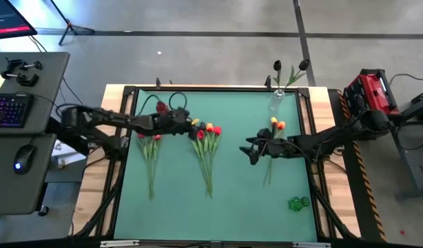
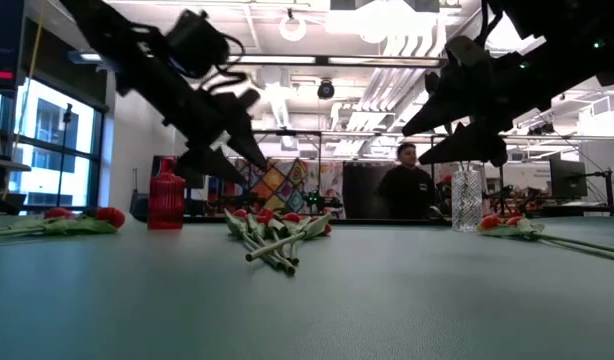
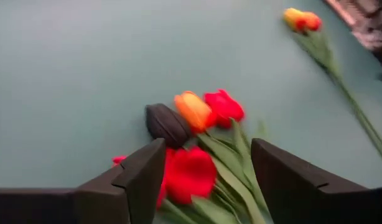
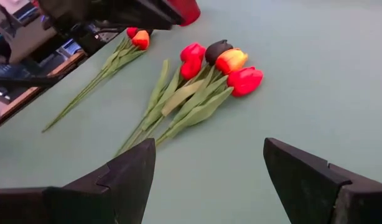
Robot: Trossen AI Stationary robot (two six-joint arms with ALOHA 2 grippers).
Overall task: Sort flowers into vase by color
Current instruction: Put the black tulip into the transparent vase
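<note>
My left gripper (image 3: 197, 180) hangs with fingers spread wide and empty, right over the middle bunch of flowers (image 3: 197, 124) lying on the table (image 3: 66, 74). These tulips look light and floppy, with thin, slippery stems, so I judge the stem just under the head the best hold. Farther off my right gripper (image 1: 251, 150) gapes wide beside another bunch.

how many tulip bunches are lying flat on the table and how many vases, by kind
tulip bunches lying flat: 3 (left, middle, right)
clear glass vase: 1
red vase: 1
green vase: 1
total: 6
</note>
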